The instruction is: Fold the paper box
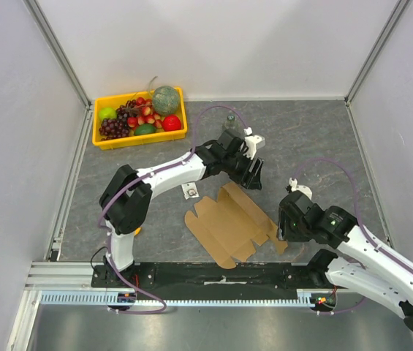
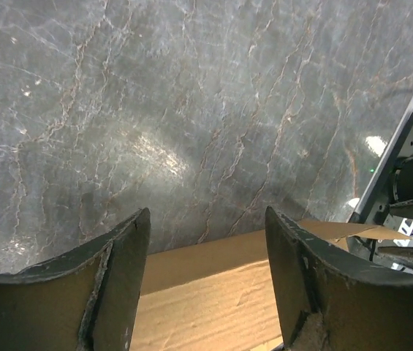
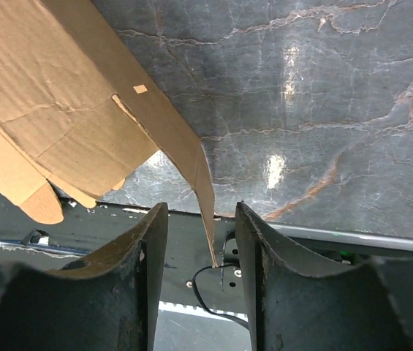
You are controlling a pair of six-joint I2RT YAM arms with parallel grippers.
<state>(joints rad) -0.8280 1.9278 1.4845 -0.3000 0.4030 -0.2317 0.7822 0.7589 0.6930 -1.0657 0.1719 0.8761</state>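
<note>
Paper box: brown die-cut sheet, one long side already folded up, lying on the bench in the lower middle of the top view, just ahead of the arm bases.

Risks, as judged from here:
- One thin raised flap, seen edge-on, stands between the jaws of the right end effector, nearer the finger on the right of the frame. Closing off-centre could buckle the flap or crease it away from its score line.
- Only the tip of that flap reaches between the fingers. So shallow a bite could slip off under a pull.
- The sheet looks light and nothing pins it. A push from either side could slide or spin it across the bench instead of bending it.
- The left end effector hangs over the sheet's upper edge. Going lower could drive the fingertips into the panel and dent it.

End effectors:
- Right: jaws part-way apart, a gap on each side of the flap, no squeeze visible. Released, grasping nothing. In the top view it sits at the sheet's right corner.
- Left: jaws wider apart. Cardboard shows across the gap and runs past the finger on the right of the frame. Released, nothing grasped; contact with the sheet cannot be told.

Outward: a yellow tray of fruit, upper left of the top view, well apart from the sheet.
</note>
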